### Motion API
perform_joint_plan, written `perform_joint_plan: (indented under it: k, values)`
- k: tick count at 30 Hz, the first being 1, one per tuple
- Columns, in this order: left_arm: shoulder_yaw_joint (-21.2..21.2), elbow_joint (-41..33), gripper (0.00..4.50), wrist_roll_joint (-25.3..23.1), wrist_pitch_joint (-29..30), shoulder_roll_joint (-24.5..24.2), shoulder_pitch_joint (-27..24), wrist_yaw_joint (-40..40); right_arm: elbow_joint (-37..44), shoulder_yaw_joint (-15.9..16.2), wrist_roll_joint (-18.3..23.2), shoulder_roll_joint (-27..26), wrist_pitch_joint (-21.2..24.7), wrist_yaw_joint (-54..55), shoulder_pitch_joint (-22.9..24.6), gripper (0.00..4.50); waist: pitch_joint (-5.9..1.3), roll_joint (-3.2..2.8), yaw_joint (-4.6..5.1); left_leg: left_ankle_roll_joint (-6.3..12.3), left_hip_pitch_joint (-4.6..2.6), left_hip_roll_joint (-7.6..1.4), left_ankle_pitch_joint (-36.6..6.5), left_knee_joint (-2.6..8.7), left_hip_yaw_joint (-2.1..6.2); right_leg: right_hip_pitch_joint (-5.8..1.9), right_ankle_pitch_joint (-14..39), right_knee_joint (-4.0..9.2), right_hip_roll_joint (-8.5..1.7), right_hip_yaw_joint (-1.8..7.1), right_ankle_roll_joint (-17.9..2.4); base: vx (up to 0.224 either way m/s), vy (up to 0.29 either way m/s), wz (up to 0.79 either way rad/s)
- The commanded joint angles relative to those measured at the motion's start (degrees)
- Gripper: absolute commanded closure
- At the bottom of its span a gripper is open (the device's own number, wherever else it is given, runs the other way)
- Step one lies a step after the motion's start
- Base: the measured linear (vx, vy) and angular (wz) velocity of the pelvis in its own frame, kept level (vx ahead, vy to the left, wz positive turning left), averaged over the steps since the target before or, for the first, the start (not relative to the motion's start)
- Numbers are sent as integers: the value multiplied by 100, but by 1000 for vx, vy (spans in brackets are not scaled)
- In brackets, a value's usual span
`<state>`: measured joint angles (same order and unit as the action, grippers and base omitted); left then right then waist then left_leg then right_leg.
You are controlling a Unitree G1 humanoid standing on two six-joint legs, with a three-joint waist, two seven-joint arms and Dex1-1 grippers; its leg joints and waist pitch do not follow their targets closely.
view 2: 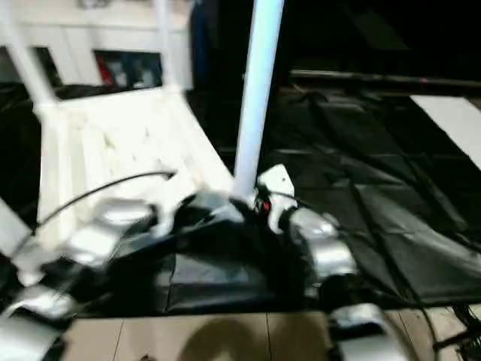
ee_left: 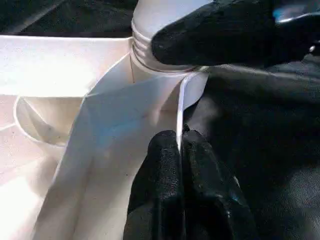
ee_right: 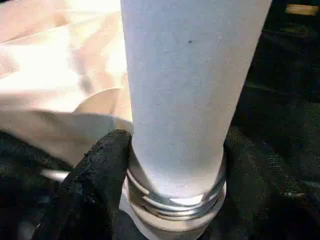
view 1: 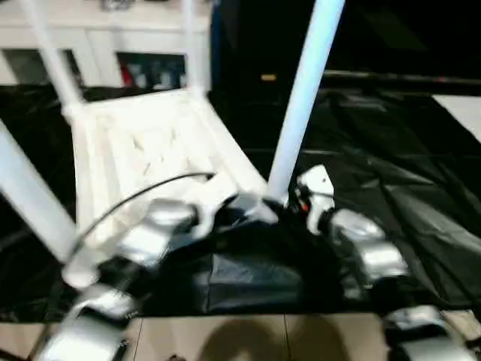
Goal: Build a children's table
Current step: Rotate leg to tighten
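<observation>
Currently upturned children's table on black sheet; right gripper grasps near-corner leg at threaded base, left gripper pinches table rim.

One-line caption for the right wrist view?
Right gripper fingers clasp the base of a white leg at its threaded end, seated in the upturned table's corner socket.
</observation>
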<state>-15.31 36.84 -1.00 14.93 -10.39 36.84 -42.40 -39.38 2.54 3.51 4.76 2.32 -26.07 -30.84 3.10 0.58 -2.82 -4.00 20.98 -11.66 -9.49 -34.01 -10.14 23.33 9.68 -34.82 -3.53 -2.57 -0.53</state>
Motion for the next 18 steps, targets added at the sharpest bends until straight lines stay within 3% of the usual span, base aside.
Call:
perform_joint_plan:
  k: [1, 2, 5, 7, 10, 13, 14, 16, 18]
  values:
    - [14, 111, 450, 58, -269, 493, 257, 297, -198, 564, -62, -706, -32, -312, -78, 187, -331, 16, 21, -42, -81, -50, -2056, 413, 78, -147, 3256, 651, -377, 150, -457, 0, 0, 0]
    - [14, 111, 450, 58, -269, 493, 257, 297, -198, 564, -62, -706, -32, -312, -78, 132, -335, 23, 27, -21, -72, -59, -2058, 420, 77, -157, 3128, 648, -378, 153, -496, 0, 0, 0]
    - [-24, -3, 450, 103, -279, 351, 198, -26, -132, 617, 66, -600, -109, -847, -170, 112, -333, 15, 47, 37, -69, -65, -2128, 427, 72, -158, 2969, 629, -368, 159, -596, 0, 0, 0]
    - [-15, -90, 450, 164, -289, 198, 137, -282, -57, 678, 16, -403, -73, -1130, -192, 71, -340, 16, 49, 62, -55, -75, -2099, 432, 75, -181, 2849, 609, -375, 164, -663, 0, 0, 0]
    - [-12, -269, 450, 249, -271, -20, 27, -664, 36, 748, 28, -90, -53, -1639, -212, 71, -347, 17, 47, 110, -33, -89, -2029, 434, 71, -210, 2619, 579, -377, 174, -767, 0, 0, 0]
    - [-64, -647, 450, 364, -329, -421, -205, -1450, 75, 773, 78, 462, -177, -2500, -255, 71, -356, 61, 39, 178, 3, -106, -1802, 428, 66, -250, 2297, 520, -394, 187, -911, 0, 0, 0]
    - [-102, -790, 450, 433, -316, -568, -294, -1754, 98, 787, 113, 645, -212, -2805, -256, 71, -363, 33, 31, 201, -13, -130, -1780, 424, 66, -240, 2178, 503, -403, 195, -980, 0, 0, 0]
    - [-228, -1071, 450, 516, -452, -964, -491, -2439, 171, 796, 181, 1045, -260, -3493, -245, 71, -395, 28, 14, 266, -14, -139, -1550, 405, 43, -258, 1660, 449, -392, 209, -1158, 0, 0, 0]
    - [-211, -1116, 450, 542, -434, -1113, -541, -2606, 200, 786, 186, 1187, -224, -3766, -240, 71, -404, 19, -10, 339, -13, -142, -1284, 388, 13, -254, 1143, 399, -364, 208, -1319, 0, 0, 0]
